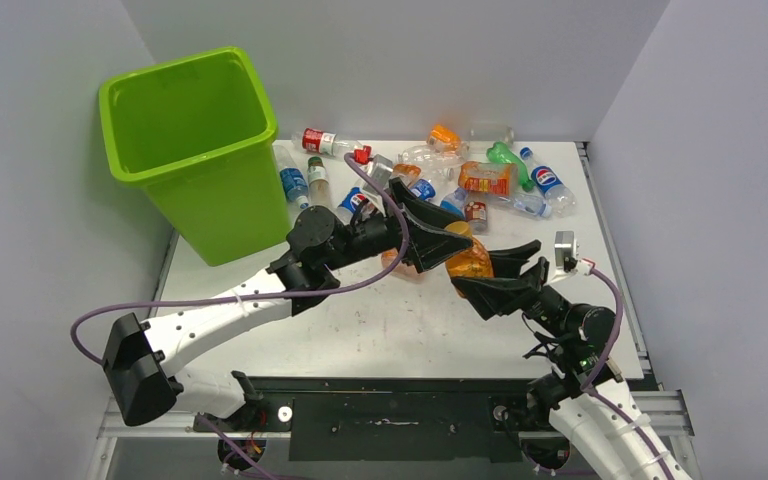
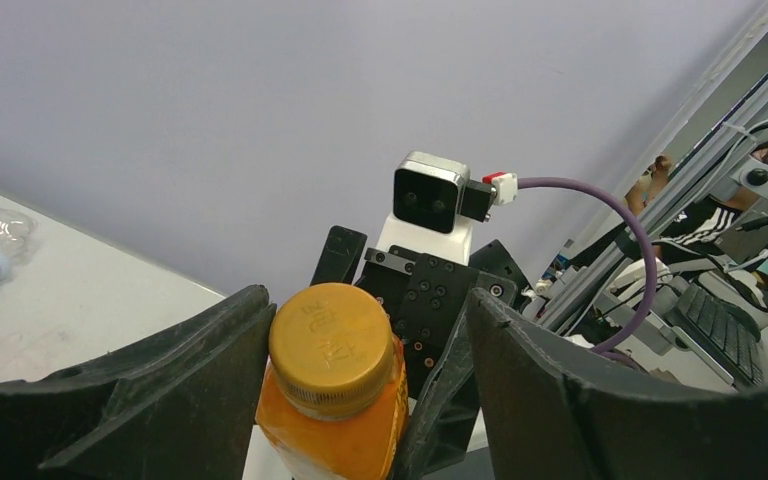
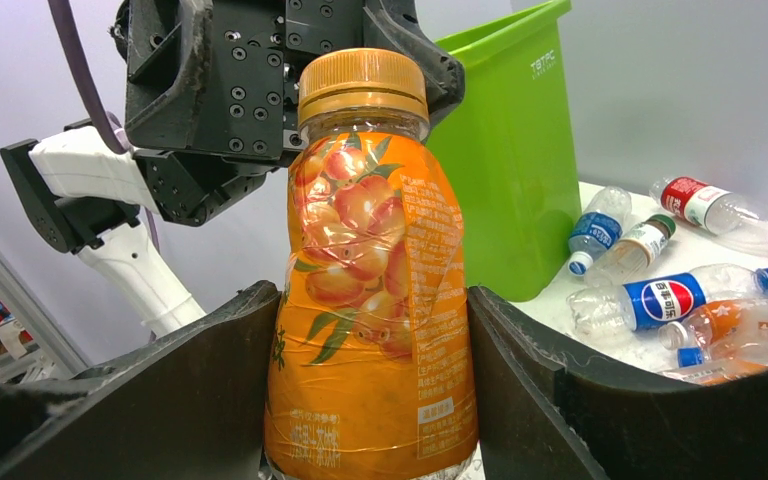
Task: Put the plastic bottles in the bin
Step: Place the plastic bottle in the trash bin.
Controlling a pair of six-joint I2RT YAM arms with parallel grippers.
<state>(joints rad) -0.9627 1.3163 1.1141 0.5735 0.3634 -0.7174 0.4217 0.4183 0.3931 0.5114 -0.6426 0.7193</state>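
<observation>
We had R gripper clamped on orange bottle for handover; bin-side L gripper fingers apart round its cap

right claw clamps upright orange bottle | lime-green bin behind-right of bottle | loose bottles on table right of bottle

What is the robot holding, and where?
The right claw grips an orange juice bottle around its body. The left claw straddles its cap; grip unclear.
</observation>
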